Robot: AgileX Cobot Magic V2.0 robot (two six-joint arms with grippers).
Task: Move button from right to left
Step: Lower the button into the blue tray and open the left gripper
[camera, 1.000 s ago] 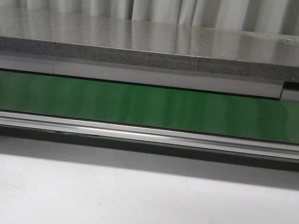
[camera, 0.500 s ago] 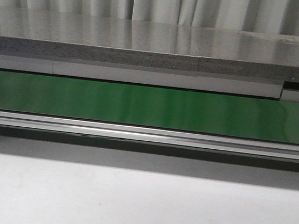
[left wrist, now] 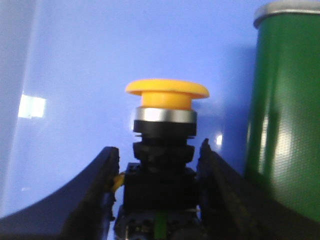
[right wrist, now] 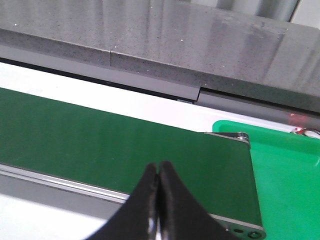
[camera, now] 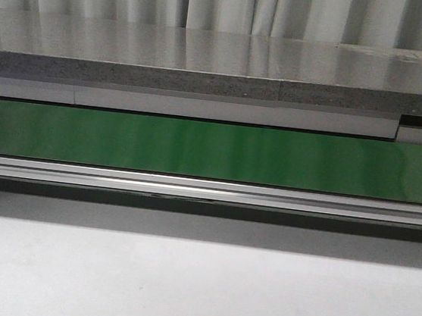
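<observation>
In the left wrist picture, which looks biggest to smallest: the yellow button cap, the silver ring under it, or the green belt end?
1. Green belt end, largest by far.
2. Yellow cap.
3. Silver ring, narrower and thinner.
Only apparent size: nearness to the camera may distort it.

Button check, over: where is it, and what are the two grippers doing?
Left gripper shut on the button, blue surface behind. Right gripper shut, empty, over the green conveyor belt. Nothing seen in the way.

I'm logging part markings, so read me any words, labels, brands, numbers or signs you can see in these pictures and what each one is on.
None can be read.
The button held in the left gripper shows no lettering.
The green conveyor belt is plain.
The green tray is plain too.
</observation>
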